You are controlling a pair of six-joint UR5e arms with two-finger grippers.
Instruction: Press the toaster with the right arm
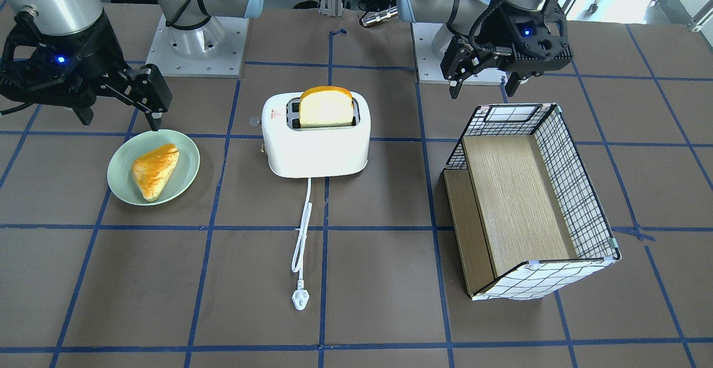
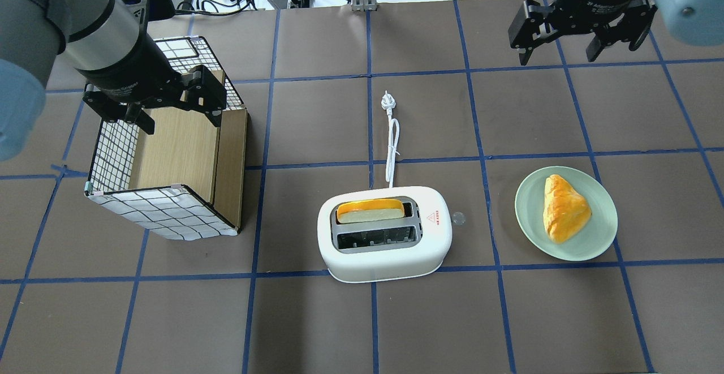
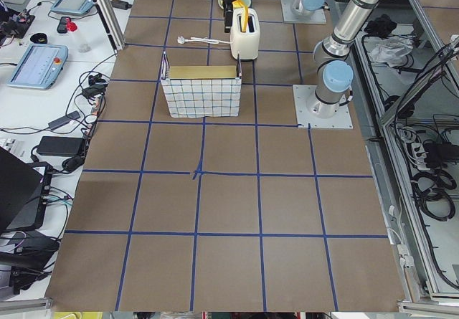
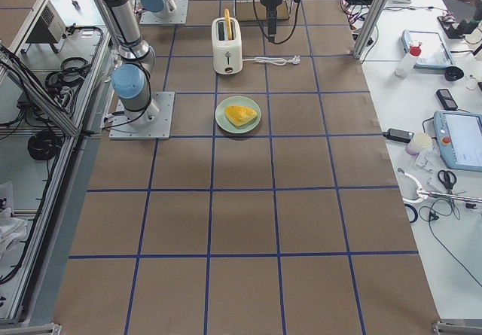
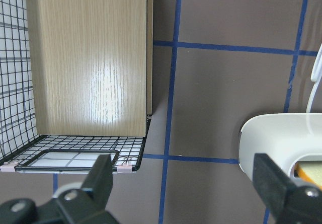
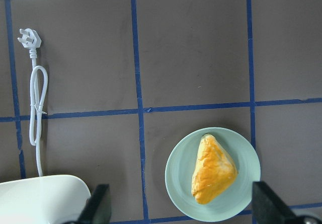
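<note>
The white two-slot toaster (image 1: 317,148) (image 2: 384,258) stands mid-table with a bread slice (image 2: 370,211) standing up in one slot. Its side lever knob (image 2: 458,218) faces the plate. Its cord and plug (image 2: 387,100) lie on the table. My right gripper (image 2: 559,54) (image 1: 120,116) hangs open and empty, high over the table, well apart from the toaster on its lever side. The right wrist view shows the toaster's corner (image 6: 40,199) at the bottom left. My left gripper (image 2: 181,119) (image 5: 188,183) is open and empty above the grid box.
A green plate (image 2: 599,244) (image 6: 249,183) with a golden pastry (image 2: 563,209) sits right of the toaster, below my right gripper. A black-and-white grid-patterned box (image 2: 153,210) (image 1: 579,190) with a wooden board inside stands on the toaster's other side.
</note>
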